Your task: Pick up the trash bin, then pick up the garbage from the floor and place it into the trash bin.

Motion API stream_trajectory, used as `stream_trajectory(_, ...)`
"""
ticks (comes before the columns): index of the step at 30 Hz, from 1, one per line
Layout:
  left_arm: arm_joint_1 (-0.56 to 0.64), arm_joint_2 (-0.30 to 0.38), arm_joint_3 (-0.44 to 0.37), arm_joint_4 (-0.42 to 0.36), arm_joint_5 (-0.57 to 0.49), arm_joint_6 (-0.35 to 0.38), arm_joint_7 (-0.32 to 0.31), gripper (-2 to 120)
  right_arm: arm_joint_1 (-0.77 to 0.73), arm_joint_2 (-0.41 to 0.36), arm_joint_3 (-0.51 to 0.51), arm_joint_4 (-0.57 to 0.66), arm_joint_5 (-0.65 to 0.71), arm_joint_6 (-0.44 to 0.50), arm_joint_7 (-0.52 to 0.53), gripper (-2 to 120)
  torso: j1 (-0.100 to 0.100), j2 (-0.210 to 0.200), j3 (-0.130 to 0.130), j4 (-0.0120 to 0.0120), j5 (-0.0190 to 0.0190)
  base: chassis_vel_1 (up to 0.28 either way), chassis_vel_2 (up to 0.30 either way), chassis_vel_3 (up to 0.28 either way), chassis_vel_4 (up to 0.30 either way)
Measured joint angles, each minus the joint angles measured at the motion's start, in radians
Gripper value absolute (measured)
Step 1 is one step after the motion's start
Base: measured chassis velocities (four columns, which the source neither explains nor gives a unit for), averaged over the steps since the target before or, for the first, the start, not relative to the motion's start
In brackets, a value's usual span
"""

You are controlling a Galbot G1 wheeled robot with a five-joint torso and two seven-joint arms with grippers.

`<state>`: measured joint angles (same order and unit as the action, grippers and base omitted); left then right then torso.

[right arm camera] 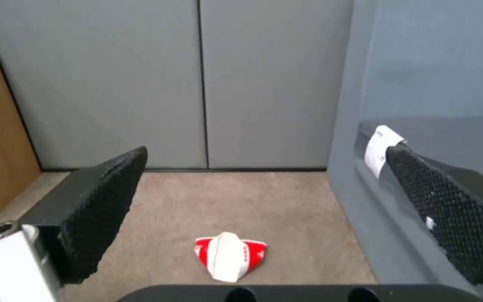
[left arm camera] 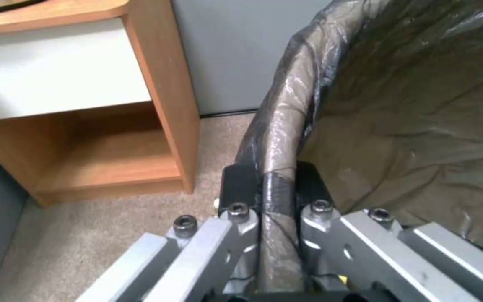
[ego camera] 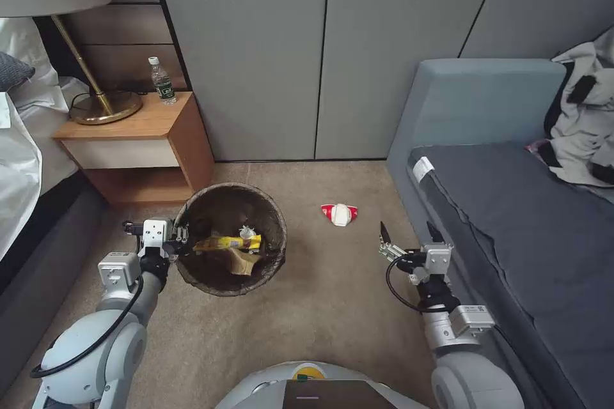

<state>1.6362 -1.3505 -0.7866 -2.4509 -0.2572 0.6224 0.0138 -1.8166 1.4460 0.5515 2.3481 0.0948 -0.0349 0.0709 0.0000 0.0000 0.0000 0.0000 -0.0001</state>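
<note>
From my remote seat: the left gripper (ego camera: pixel 181 239) is clenched on the rim of the trash bin (ego camera: pixel 272 217), one black finger pad (left arm camera: pixel 240 184) on the outside of the bag-wrapped edge, the other inside it, seen plainly in the left wrist view. The bin, its dark bag (left arm camera: pixel 420 126) folded over the rim, sits in front of me and to my left on the beige carpet (ego camera: pixel 332 307), just beside the lower corner of the wooden nightstand (ego camera: pixel 185 134); whether its base touches the floor or hangs clear I cannot tell. Inside it I see a yellow wrapper (ego camera: pixel 228 243), a brown paper bag (ego camera: pixel 240 262) under it, and a crumpled white tissue (ego camera: pixel 247 231) near the far side. One piece of garbage lies outside: a red-and-white packet (ego camera: pixel 339 214) on the carpet, between the bin and the grey sofa (ego camera: pixel 511 223), near the grey wall panels (ego camera: pixel 320 45). The right gripper (ego camera: pixel 409 239) hovers above the carpet close to the sofa's front edge, fingers spread wide and holding nothing; in the right wrist view the packet (right arm camera: pixel 229 256) lies on the floor beyond the two textured pads (right arm camera: pixel 105 209), apart from both. A clear bottle with a green label (ego camera: pixel 162 81) stands on the nightstand top beside a brass lamp base (ego camera: pixel 105 107).
</note>
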Motion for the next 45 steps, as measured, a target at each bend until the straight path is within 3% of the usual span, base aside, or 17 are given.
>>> stream_trajectory(45,0.008,-0.002,0.004,-0.004,0.01,-0.001,0.001,3,0.018,-0.009,-0.022,-0.017,0.008,-0.007,-0.001,100,0.0,0.0,0.0,0.0001,0.0001,-0.061,0.061,0.064,-0.067)
